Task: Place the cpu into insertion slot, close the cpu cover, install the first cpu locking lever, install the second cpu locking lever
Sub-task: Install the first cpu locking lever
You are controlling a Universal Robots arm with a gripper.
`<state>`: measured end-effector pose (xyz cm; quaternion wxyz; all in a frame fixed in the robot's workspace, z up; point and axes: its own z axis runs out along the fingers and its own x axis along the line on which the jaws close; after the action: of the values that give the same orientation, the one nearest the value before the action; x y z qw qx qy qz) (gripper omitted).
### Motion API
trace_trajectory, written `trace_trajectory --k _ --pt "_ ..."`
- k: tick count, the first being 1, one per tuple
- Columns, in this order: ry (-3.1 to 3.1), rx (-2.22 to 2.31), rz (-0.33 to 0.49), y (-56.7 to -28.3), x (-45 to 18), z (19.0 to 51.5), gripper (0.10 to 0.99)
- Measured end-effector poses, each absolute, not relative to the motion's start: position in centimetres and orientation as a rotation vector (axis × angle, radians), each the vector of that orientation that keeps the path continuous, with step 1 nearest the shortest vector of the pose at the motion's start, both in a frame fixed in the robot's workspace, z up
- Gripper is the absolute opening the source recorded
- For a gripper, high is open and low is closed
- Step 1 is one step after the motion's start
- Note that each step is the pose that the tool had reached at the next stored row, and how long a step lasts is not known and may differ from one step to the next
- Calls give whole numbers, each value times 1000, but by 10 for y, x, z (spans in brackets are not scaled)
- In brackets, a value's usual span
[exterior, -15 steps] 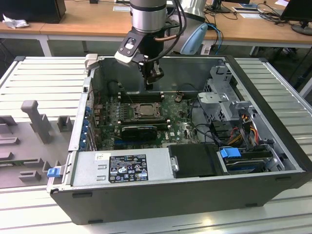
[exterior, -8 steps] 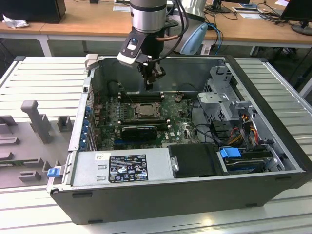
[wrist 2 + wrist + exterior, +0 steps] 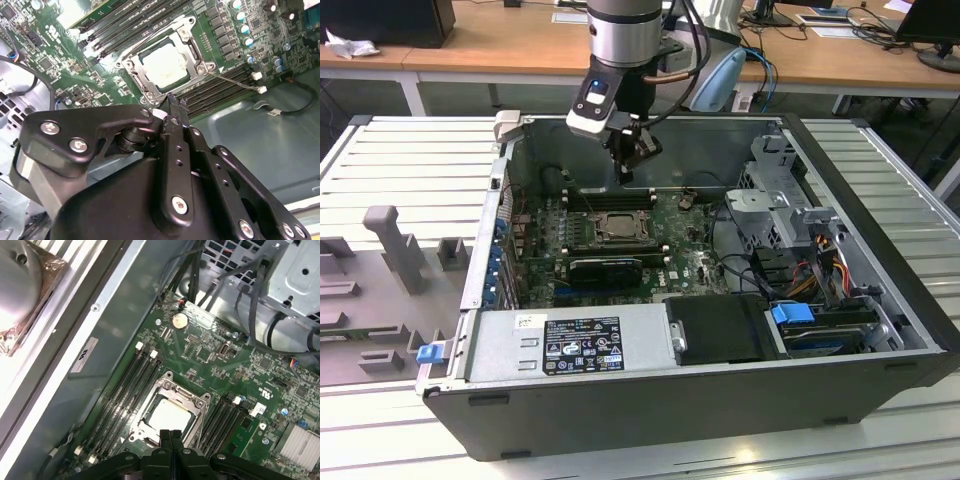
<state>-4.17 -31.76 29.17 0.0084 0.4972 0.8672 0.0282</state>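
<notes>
- My claw (image 3: 631, 165) hangs inside the open computer case (image 3: 880, 300) on the bench (image 3: 400, 160), above the green board. Its fingertips (image 3: 163, 437) are pressed together and pinch nothing, probably so that they form one narrow pusher.
- The cpu (image 3: 170, 416) lies flat in the insertion slot (image 3: 134, 70), below my claw and clear of it.
- The cpu cover (image 3: 181, 396) lies down around the chip, framing its pale top, apparently to keep it seated.

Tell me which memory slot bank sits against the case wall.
The bank beyond the insertion slot in the exterior view: grey case wall runs alongside it, whereas the other bank borders green board.
</notes>
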Motion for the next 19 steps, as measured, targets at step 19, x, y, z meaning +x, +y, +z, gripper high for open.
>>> trace_trajectory --k 19 --pt "2853 1284 90 -318 -42 292 106"
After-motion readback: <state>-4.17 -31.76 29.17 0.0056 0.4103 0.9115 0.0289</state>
